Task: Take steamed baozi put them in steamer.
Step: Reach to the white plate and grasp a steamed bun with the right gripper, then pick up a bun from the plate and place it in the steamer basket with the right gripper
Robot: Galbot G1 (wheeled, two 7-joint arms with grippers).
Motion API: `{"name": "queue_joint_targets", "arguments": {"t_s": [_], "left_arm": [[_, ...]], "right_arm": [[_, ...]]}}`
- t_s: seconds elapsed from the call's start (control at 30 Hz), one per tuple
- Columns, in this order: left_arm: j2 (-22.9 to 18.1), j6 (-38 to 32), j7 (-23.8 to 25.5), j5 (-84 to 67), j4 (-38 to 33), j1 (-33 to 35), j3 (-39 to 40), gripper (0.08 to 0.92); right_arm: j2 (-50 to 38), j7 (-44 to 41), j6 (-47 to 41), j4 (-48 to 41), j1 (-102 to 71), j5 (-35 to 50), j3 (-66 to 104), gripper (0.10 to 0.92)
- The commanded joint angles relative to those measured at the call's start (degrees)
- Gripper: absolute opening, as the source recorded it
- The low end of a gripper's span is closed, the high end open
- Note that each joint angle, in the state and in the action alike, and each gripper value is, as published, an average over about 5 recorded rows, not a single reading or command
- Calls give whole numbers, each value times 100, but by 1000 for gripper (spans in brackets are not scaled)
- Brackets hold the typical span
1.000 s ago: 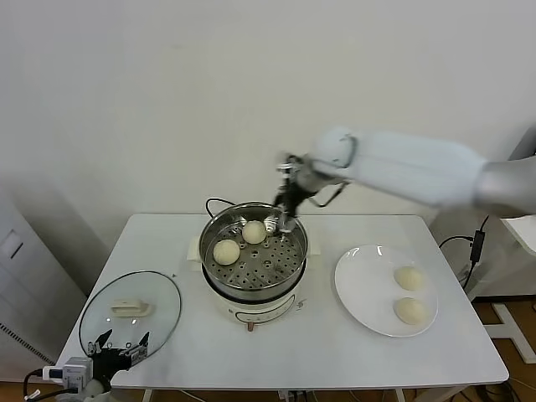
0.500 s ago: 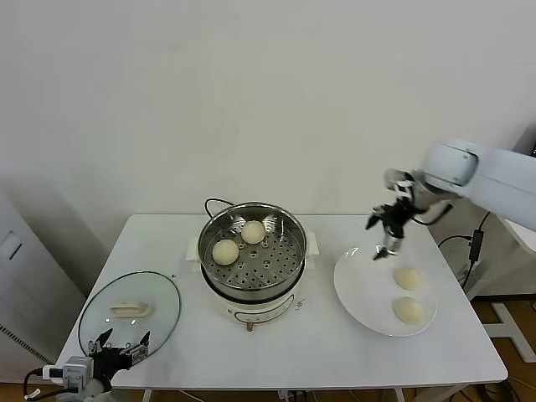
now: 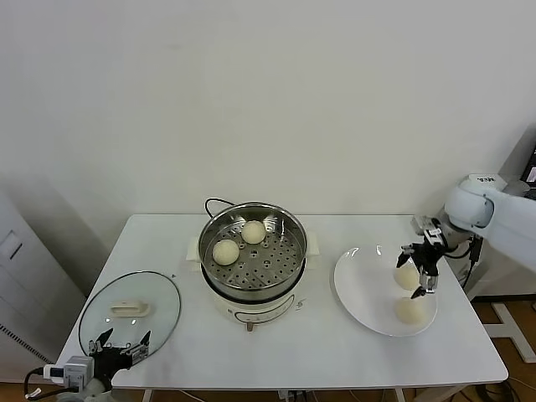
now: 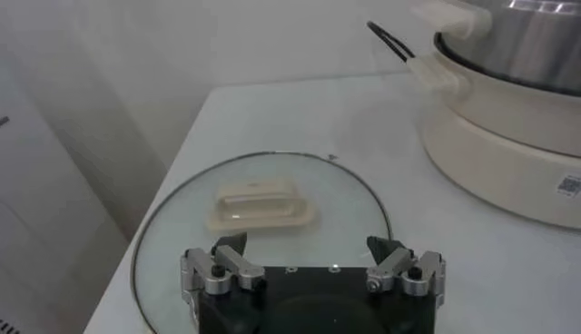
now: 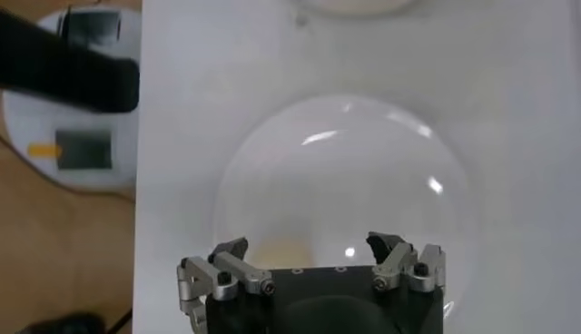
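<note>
Steamed baozi, smooth cream-white domes, sit in two pairs: one bun [image 3: 225, 250] and a second [image 3: 254, 232] rest on the perforated floor of the steamer [image 3: 251, 280], toward its rear left, while a third [image 3: 405, 277] and a fourth [image 3: 409, 310] lie on the white plate [image 3: 362, 289] at the right of the worktop [image 3: 318, 352]. The steamer is a shiny steel basket on a white cooker base with a black cord trailing behind it, standing in the middle of the worktop. The right gripper [image 3: 421, 268] hangs just over the rear bun on the plate, partly hiding it, its jaws spread wide and holding nothing; in the right wrist view the right gripper [image 5: 311, 263] looks down on the plate's pale surface. The left gripper [image 3: 119, 345] waits at the near left corner beside the glass lid [image 3: 130, 311], jaws wide and empty; the left wrist view shows the left gripper [image 4: 310, 262] above the lid's near rim, the lid's white handle [image 4: 259, 203] beyond.
</note>
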Motion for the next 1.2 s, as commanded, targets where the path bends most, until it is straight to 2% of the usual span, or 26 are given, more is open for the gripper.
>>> {"name": "queue_joint_targets", "arguments": {"t_s": [0.03, 0.57, 0.67, 0.93, 1.03, 1.2], "left_arm": [[11, 0, 0, 3, 20, 2, 8, 823], [11, 0, 1, 2, 53, 0, 23, 823], [14, 1, -1, 3, 60, -1, 21, 823], [5, 8, -7, 15, 59, -14, 26, 823], [-3, 11, -12, 17, 44, -15, 20, 823], [-1, 7, -16, 19, 50, 7, 10, 823]], "right_arm": [[38, -112, 306, -416, -1153, -822, 923, 823], [633, -84, 474, -1004, -1769, -1505, 1564, 815], [655, -152, 473, -1044, -1843, -1593, 1676, 761], [636, -175, 460, -1041, -1936, -1627, 1872, 546], [607, -182, 455, -986, -1916, -1596, 1881, 508], [413, -233, 456, -675, -1351, -1328, 1497, 501]]}}
